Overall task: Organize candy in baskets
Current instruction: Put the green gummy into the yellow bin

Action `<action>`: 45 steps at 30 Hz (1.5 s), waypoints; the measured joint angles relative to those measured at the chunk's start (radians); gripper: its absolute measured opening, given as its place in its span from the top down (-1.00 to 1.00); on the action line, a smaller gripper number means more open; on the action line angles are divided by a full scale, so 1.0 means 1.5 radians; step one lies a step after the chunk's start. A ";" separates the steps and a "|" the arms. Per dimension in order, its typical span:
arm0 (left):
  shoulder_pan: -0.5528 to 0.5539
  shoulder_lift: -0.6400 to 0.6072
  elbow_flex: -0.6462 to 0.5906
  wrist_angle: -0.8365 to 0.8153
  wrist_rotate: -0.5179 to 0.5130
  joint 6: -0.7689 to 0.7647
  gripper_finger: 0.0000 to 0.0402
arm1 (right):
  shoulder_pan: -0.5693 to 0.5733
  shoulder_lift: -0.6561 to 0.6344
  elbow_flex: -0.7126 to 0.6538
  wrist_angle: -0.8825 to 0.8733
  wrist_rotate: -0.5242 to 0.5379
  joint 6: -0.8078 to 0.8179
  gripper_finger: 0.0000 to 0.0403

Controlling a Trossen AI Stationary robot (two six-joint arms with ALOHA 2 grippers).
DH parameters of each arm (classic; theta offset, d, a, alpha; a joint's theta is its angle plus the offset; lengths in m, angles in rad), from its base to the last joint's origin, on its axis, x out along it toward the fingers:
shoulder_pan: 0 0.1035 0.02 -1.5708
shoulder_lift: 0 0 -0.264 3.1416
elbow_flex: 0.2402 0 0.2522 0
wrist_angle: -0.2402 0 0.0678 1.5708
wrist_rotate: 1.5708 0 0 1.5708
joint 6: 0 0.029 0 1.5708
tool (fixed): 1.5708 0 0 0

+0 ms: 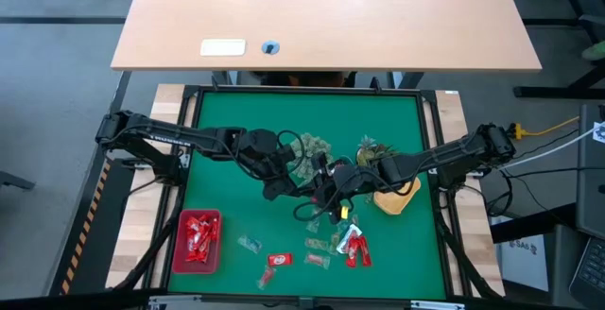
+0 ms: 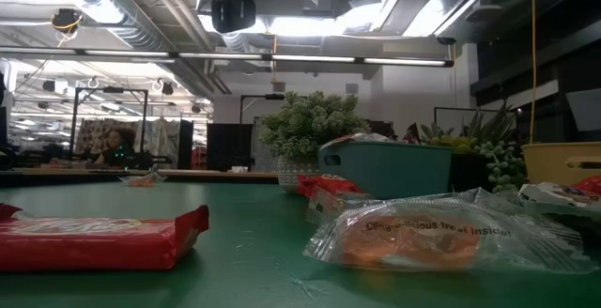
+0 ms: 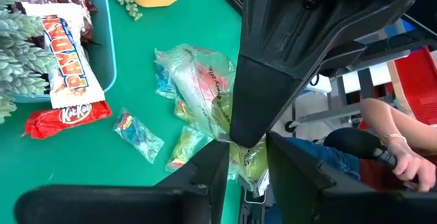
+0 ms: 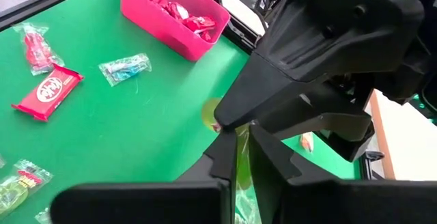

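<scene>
My two grippers meet tip to tip over the middle of the green mat. My left gripper (image 1: 304, 193) is opening around, and my right gripper (image 1: 326, 199) is shut on, one clear greenish candy packet (image 3: 249, 164), which also shows in the right wrist view (image 4: 240, 166). The red basket (image 1: 198, 241) at the near left holds red candies. The pale blue basket (image 3: 102, 46) holds a PayDay bar and dark sweets. The yellow basket (image 1: 397, 199) stands at the right. Loose candies (image 1: 317, 258) lie near the front edge. My left gripper has the greenish packet's wrapper (image 3: 251, 173) between its two fingers, coming from the table's left side. My right gripper's tip stands right in front, so the exact part is hidden. The packet is clear of the mat. My right gripper pinches the same packet's thin wrapper (image 4: 241, 157) between its two fingers, coming from the table's right side. The wrapper stands edge-on in the narrow gap. The packet is lifted clear of the mat.
Two green spiky plant ornaments (image 1: 317, 146) (image 1: 373, 149) stand behind the grippers. A KitKat (image 1: 280, 259), red sweets (image 1: 354, 249) and clear packets (image 1: 249, 244) lie near the front. A person's arm (image 3: 396, 142) shows beyond the table's edge.
</scene>
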 joint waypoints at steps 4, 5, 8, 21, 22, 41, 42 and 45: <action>0.000 0.000 0.000 -0.009 -0.006 0.000 0.42 | 0.000 0.001 0.000 -0.003 0.000 0.000 0.85; 0.001 0.000 0.000 -0.012 -0.007 0.000 0.40 | 0.000 0.001 0.000 -0.008 0.000 0.000 0.85; 0.001 0.000 0.000 -0.017 -0.007 0.001 0.33 | 0.000 0.001 0.000 -0.025 -0.001 0.001 0.85; 0.001 0.000 0.000 -0.025 -0.004 0.035 0.28 | 0.001 -0.043 0.000 -0.306 0.010 0.102 0.85; 0.001 0.000 0.000 -0.025 -0.006 0.036 0.28 | 0.001 -0.049 0.000 -0.345 0.009 0.124 0.85; 0.001 0.000 0.000 -0.028 -0.090 0.042 0.28 | 0.000 -0.058 -0.002 -0.850 -0.106 0.425 0.85; 0.002 0.000 0.000 -0.028 -0.090 0.050 0.28 | 0.000 -0.058 -0.002 -0.850 -0.113 0.423 0.85; 0.005 0.000 0.000 -0.028 -0.090 0.067 0.28 | 0.000 -0.058 -0.002 -0.855 -0.128 0.423 0.85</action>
